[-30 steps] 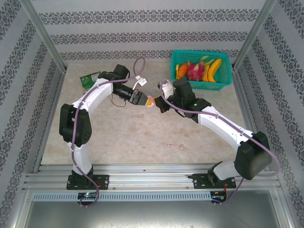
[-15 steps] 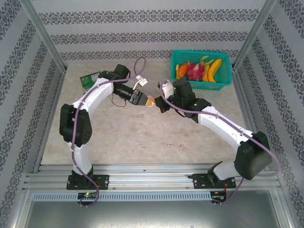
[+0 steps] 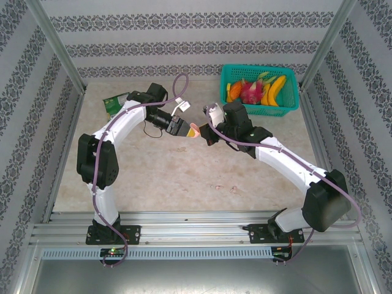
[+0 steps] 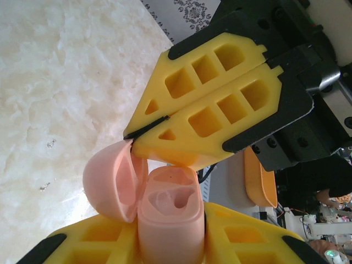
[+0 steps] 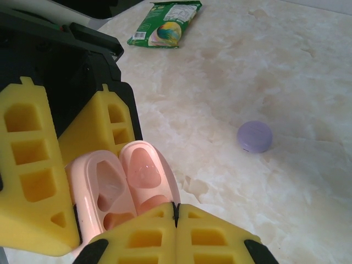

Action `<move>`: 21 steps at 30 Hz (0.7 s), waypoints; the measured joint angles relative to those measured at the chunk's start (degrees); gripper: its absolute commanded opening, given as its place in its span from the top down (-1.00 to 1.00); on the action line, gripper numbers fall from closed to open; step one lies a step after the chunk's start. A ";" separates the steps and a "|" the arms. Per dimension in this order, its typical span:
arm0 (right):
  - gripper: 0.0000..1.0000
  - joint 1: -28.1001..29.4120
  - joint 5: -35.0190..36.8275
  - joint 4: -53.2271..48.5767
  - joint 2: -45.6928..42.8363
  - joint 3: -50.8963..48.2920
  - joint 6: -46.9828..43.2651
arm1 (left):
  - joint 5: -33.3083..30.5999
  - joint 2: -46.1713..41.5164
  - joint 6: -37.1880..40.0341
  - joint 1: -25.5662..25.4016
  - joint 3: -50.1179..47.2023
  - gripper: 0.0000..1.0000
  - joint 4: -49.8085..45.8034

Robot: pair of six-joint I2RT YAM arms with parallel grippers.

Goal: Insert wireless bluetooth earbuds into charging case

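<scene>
A pale pink charging case (image 4: 170, 220) stands upright with its body pinched between the yellow fingers of my left gripper (image 4: 170, 234). Its lid (image 4: 110, 179) is swung open to the left. My right gripper (image 4: 132, 137) is shut, nothing between its fingers, and its tips rest against the lid by the hinge. From the right wrist, the open case (image 5: 102, 190) and lid (image 5: 146, 170) lie just beyond my shut right gripper (image 5: 176, 212). Both grippers, left (image 3: 185, 129) and right (image 3: 201, 128), meet above mid-table. Tiny flat marks show in the marble nearer the front.
A lilac round disc (image 5: 254, 136) lies on the marble top to the right of the case. A green packet (image 3: 114, 103) sits at the back left. A teal basket (image 3: 288, 109) of fruit stands at the back right. Metal frame posts flank the table.
The left jaws have closed in tighter on the case body. Both arms have hardly moved.
</scene>
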 measured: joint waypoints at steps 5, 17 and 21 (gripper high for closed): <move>0.77 -0.37 -0.20 -0.35 0.00 0.00 0.07 | 0.04 0.20 0.22 -0.02 0.00 0.88 -0.15; 0.24 -5.86 -3.08 -0.48 -4.07 -0.55 5.29 | -0.74 -1.51 0.46 -0.07 -3.28 1.00 2.08; -0.11 -7.89 -2.51 -1.40 -10.80 -2.23 8.90 | -4.26 -6.62 -2.29 -0.07 -9.94 1.00 8.66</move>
